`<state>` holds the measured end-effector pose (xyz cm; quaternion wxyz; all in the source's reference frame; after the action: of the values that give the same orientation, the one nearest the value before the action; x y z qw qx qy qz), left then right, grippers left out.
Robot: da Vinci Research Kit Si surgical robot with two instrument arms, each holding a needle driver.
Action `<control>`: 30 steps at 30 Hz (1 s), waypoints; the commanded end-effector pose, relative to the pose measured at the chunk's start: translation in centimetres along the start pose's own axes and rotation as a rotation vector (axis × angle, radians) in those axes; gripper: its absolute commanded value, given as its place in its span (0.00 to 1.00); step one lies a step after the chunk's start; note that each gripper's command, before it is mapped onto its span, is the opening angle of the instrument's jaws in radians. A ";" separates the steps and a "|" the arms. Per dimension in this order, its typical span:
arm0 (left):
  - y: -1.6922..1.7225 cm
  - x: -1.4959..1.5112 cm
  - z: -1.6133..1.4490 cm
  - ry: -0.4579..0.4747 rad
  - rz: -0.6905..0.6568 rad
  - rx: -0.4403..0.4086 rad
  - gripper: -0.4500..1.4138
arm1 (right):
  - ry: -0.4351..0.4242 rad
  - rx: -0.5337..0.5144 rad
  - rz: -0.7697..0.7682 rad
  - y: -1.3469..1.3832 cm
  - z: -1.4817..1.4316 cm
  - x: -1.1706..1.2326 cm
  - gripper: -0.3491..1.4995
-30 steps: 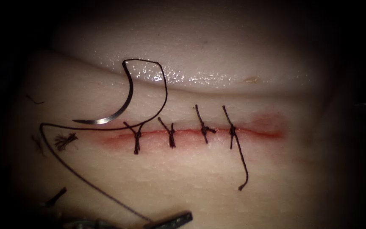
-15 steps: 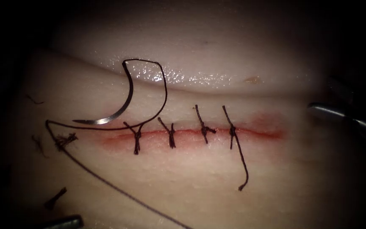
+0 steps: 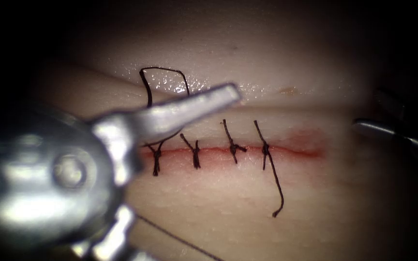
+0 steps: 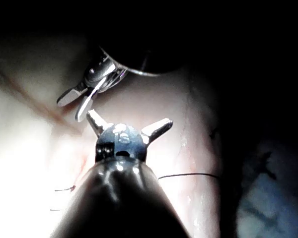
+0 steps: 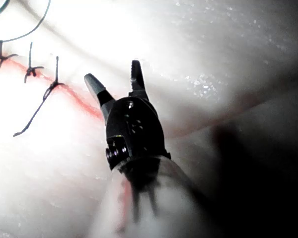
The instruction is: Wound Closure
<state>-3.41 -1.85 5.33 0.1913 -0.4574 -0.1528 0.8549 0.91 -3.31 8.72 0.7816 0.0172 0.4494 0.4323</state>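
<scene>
My left tool (image 3: 170, 169) hangs very close to the endoscope with its jaws spread wide and nothing between them; my left wrist view shows the same wide spread (image 4: 130, 125). My right tool (image 5: 116, 79) waits at the right end of the cut (image 3: 233, 151), jaws parted and empty, clear of the tissue (image 3: 228, 203). The needle (image 3: 147, 89) lies free on the tissue above the cut's left end, mostly hidden behind my left jaw. The thread (image 3: 170, 71) loops from it down to the leftmost of four stitches (image 3: 156, 155).
</scene>
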 end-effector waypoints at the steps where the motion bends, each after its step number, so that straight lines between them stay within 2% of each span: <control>1: -0.01 -0.03 0.18 -0.010 -0.006 0.016 0.82 | -0.020 0.003 -0.012 -0.07 0.09 -0.03 0.67; 2: -0.04 -0.05 0.30 -0.017 -0.011 0.034 0.81 | -0.036 0.006 -0.036 -0.08 0.10 -0.02 0.65; 3: -0.08 -0.09 0.50 -0.030 -0.017 0.064 0.80 | -0.059 0.012 -0.119 -0.12 0.11 -0.02 0.56; 4: -0.10 -0.14 0.63 -0.040 -0.012 0.085 0.79 | -0.063 0.013 -0.148 -0.13 0.12 -0.01 0.54; 6: -0.11 -0.25 0.85 -0.051 -0.008 0.115 0.79 | -0.060 0.012 -0.194 -0.15 0.13 0.00 0.54; 7: -0.15 -0.43 1.09 -0.053 -0.027 0.137 0.73 | -0.067 0.014 -0.206 -0.18 0.14 0.00 0.54; 9: -0.17 -0.50 1.15 -0.048 -0.047 0.142 0.73 | -0.070 0.015 -0.206 -0.18 0.14 0.00 0.54; 12: -0.29 -0.82 1.34 -0.042 -0.128 0.158 0.72 | -0.082 0.005 -0.208 -0.19 0.12 -0.01 0.48; 13: -0.29 -0.82 1.34 -0.042 -0.128 0.158 0.72 | -0.082 0.005 -0.208 -0.19 0.12 -0.01 0.48; 14: -0.31 -0.98 1.38 -0.041 -0.145 0.163 0.71 | -0.106 0.001 -0.210 -0.20 0.11 0.00 0.43; 16: -0.31 -1.19 1.45 -0.044 -0.166 0.176 0.70 | -0.129 0.006 -0.223 -0.20 0.11 0.00 0.38; 17: -0.29 -1.38 1.53 -0.053 -0.187 0.192 0.69 | -0.142 0.011 -0.223 -0.19 0.11 0.01 0.26; 22: -0.10 -1.86 1.92 -0.061 -0.293 0.197 0.67 | -0.158 -0.020 -0.220 -0.15 0.10 0.02 0.26; 30: -0.15 -2.27 2.30 -0.050 -0.373 0.237 0.52 | -0.165 -0.025 -0.190 -0.22 0.11 -0.05 0.23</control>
<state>-4.11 -2.94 8.27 0.3991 -0.3730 -0.1373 0.8263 1.05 -3.41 8.66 0.8531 -0.0006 0.3772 0.3604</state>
